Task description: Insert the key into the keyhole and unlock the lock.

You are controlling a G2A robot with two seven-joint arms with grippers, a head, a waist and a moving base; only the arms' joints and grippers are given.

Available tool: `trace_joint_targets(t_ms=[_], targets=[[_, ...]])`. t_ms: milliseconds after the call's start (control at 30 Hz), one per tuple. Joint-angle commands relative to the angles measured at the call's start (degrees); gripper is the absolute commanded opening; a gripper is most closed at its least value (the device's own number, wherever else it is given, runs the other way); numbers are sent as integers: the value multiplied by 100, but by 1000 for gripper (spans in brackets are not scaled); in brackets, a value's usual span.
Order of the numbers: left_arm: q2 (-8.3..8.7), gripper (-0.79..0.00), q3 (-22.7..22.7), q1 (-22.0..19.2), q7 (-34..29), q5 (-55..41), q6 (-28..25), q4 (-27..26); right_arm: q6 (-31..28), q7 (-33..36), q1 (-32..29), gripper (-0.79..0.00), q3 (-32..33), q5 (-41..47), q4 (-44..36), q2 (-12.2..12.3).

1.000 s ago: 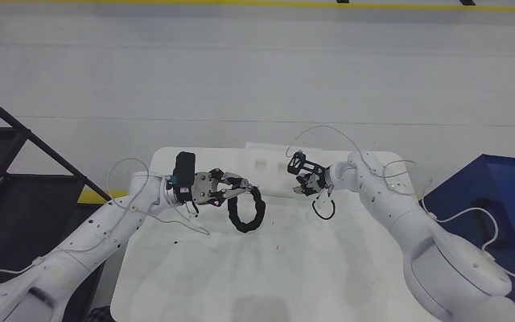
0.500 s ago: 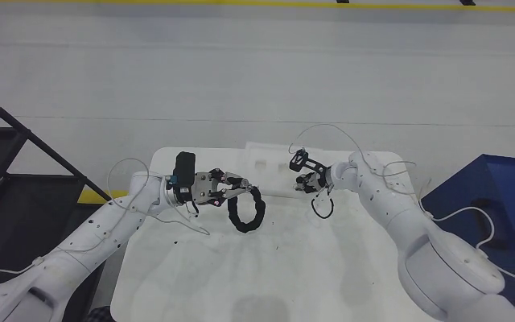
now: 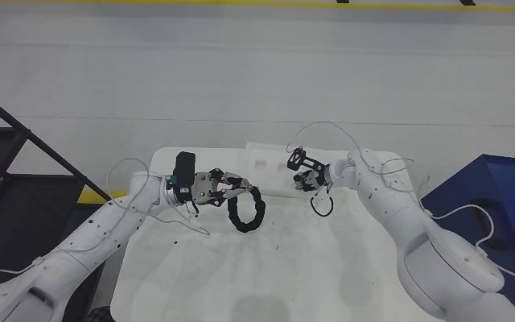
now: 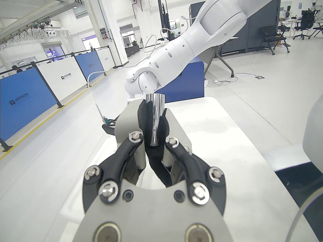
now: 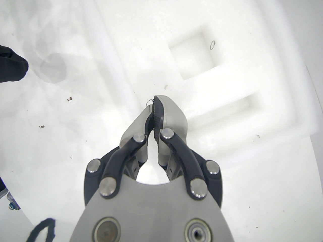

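Note:
The lock is a black cable loop [image 3: 246, 211] with a chrome cylinder [image 4: 155, 117]. My left gripper [image 4: 151, 110] is shut on that cylinder and holds it above the table's left half [image 3: 235, 191]; the cylinder's end points up. My right gripper [image 5: 153, 101] is shut, with only a thin metal ring of the key [image 5: 150, 100] showing at its tips. In the top view it [image 3: 298, 179] hovers right of the lock with a gap between them, and a black cord loop [image 3: 323, 207] hangs beneath it.
A white foam tray [image 5: 227, 76] with square recesses lies at the table's far edge [image 3: 265, 158], under and beyond the right gripper. A blue bin [image 3: 483, 193] stands off the table's right side. The white table [image 3: 265, 274] has bare room toward its near side.
The right gripper and its hanging cord have shifted slightly toward the far edge. The left gripper with the lock has stayed still.

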Motion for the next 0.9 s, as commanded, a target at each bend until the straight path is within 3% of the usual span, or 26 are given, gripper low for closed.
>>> trace_joint_targets(t_ms=[0,333,600,733,833,867], targets=[[0,-785,0,0,0,0,0,0,-8,-50,-15,-625,9,-7,16,-12],[0,-785,0,0,0,0,0,0,-15,51,-37,-597,19,-9,116,-112],[0,-785,0,0,0,0,0,0,137,138,-39,-511,2,-76,209,-207],[0,-785,0,0,0,0,0,0,211,160,-51,-511,-9,-123,265,-249],[0,-785,0,0,0,0,0,0,250,157,-60,-557,-8,-137,313,-278],[0,-785,0,0,0,0,0,0,251,154,-60,-634,-7,-143,330,-286]])
